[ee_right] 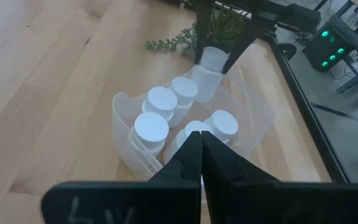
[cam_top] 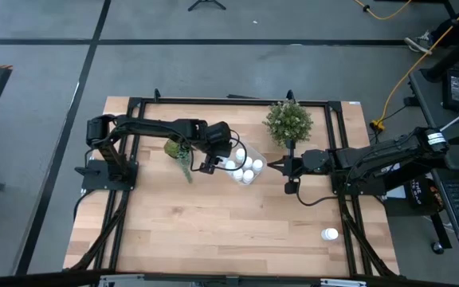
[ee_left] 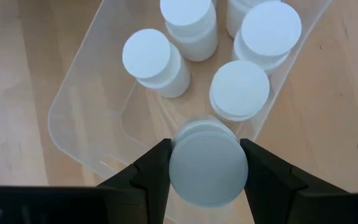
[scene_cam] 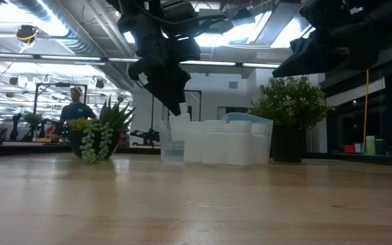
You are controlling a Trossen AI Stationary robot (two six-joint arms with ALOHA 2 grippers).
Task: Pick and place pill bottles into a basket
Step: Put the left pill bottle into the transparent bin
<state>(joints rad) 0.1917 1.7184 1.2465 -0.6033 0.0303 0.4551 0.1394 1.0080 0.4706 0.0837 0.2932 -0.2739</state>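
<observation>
While left gripper (ee_left: 207,163) hangs over the basket (ee_left: 73,124) with jaws clamped on a pill bottle (ee_left: 208,169) — placing step; next, likely release — right gripper (ee_right: 201,152) waits beside, jaws together.

A robotics laboratory in an open industrial hall. Two dark arms (cam_top: 158,131) are mounted on a black frame (cam_top: 229,101) around a wooden surface (cam_top: 213,223) on a grey concrete floor (cam_top: 38,159) marked with dark lines. Exposed ceiling ducts (scene_cam: 53,20), strip lights, benches with equipment and a person (scene_cam: 77,109) fill the background; cables (cam_top: 393,88) and electronics with green indicator lights (ee_right: 329,45) lie beside the rig.
</observation>
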